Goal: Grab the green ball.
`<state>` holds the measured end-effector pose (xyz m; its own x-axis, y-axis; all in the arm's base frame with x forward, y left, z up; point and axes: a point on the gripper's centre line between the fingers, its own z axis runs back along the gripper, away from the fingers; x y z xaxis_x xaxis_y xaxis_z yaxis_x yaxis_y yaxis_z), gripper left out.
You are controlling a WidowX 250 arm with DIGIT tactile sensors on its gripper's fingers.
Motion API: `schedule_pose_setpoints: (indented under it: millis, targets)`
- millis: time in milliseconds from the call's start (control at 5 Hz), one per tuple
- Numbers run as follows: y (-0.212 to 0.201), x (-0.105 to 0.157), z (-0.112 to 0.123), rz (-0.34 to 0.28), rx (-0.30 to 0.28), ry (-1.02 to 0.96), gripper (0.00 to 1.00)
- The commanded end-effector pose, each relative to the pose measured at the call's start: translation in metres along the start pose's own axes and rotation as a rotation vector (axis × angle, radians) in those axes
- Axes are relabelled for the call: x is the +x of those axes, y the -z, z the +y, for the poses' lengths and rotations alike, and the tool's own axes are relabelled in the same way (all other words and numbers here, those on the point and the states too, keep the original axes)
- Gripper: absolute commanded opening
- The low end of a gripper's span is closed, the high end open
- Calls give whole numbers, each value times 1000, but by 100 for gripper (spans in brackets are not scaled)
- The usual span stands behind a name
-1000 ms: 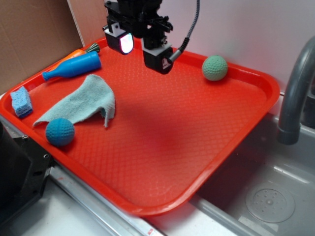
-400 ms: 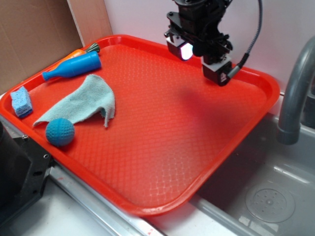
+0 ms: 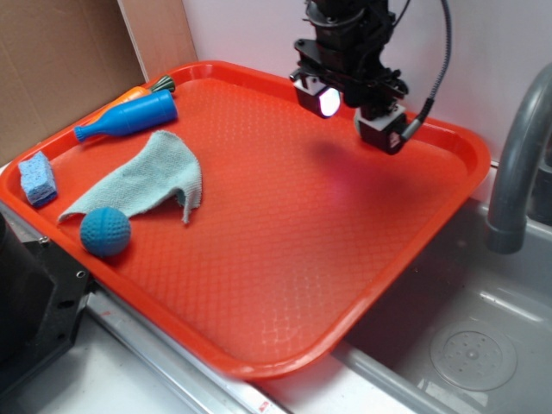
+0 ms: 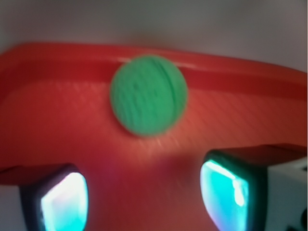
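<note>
1. Gripper (image 3: 355,110): we log it hanging over the far right part of the tray, fingers spread apart with nothing between them. In the wrist view its two fingertips (image 4: 65,199) glow pale cyan at the lower corners, well apart from each other.
2. Green ball (image 4: 148,95): we find it in the wrist view only, blurred, resting on the tray floor just in front of the raised far rim, ahead of the spread fingers and not touching either. In the exterior view the gripper body hides it.
3. Red tray (image 3: 285,285): textured floor, raised rim, set on the bench beside the sink.
4. Blue ball (image 3: 105,231): near the tray's front left edge, just beside the lower corner of the cloth.
5. Grey-blue cloth (image 3: 147,181): crumpled flat on the left half of the tray.
6. Blue bottle-shaped toy (image 3: 129,116): lying on its side near the far left rim.
7. Blue sponge (image 3: 37,178): at the left corner of the tray.
8. Grey faucet (image 3: 517,164): at the right, above the sink basin (image 3: 466,345).
</note>
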<state>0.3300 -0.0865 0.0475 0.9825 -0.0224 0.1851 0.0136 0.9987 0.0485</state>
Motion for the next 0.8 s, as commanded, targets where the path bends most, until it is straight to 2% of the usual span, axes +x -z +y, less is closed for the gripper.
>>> schedule_pose_setpoints:
  millis: [0,200,400,600]
  targets:
    - [10,50,-25,-54,3,84,100]
    - [0,43,-22,-64,21,79,0]
    - [-31,25,-3,-9,26,26,0]
    - [-64,4,18,73,8,-50,0]
